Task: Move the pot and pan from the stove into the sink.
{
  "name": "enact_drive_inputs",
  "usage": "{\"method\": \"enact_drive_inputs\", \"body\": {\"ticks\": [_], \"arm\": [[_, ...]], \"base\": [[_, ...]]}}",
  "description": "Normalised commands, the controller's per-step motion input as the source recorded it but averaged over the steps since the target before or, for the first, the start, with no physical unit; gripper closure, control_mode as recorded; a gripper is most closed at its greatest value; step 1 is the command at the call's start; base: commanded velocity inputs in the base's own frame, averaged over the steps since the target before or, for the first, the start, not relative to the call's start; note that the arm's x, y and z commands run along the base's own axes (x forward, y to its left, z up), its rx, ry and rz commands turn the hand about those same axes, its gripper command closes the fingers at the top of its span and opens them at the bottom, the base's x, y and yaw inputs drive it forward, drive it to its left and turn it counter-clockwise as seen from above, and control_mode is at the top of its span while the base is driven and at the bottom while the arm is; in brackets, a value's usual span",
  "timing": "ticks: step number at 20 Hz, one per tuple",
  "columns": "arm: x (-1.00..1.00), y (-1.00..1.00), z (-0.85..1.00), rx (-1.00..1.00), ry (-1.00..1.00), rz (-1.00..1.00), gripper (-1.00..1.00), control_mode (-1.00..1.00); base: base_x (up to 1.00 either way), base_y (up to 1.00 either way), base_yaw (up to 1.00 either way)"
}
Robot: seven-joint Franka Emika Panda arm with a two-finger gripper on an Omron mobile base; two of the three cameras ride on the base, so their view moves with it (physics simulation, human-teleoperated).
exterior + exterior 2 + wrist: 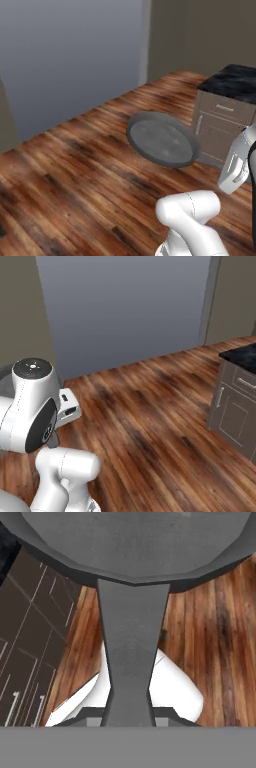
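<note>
The pan (pixel 162 139) hangs in the air above the wooden floor (pixel 75 170), beside a grey cabinet (pixel 220 125) with a black marbled bench (pixel 235 82) top. From the hand view its long handle (pixel 131 662) runs straight down between the fingers (pixel 131 717), which are clenched on its end. No brand or writing can be read anywhere.

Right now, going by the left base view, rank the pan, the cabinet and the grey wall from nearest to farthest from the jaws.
1. pan: its handle is clamped in the jaws.
2. cabinet: close behind, at the picture's right.
3. grey wall: far back, across the wood floor.
</note>
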Motion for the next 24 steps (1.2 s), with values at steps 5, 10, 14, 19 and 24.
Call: {"method": "enact_drive_inputs", "body": {"ticks": [5,10,14,19,24], "arm": [[0.00,0.00,0.00,0.00,0.00,0.00,1.00,1.00],[0.00,0.00,0.00,0.00,0.00,0.00,1.00,1.00],[0.00,0.00,0.00,0.00,0.00,0.00,1.00,1.00],[0.00,0.00,0.00,0.00,0.00,0.00,1.00,1.00],[0.00,0.00,0.00,0.00,0.00,0.00,1.00,1.00]], "base": [[0.00,-0.14,-0.47],[0.00,-0.14,-0.47],[0.00,-0.13,-0.47],[0.00,-0.12,-0.47],[0.00,-0.13,-0.46]]}}
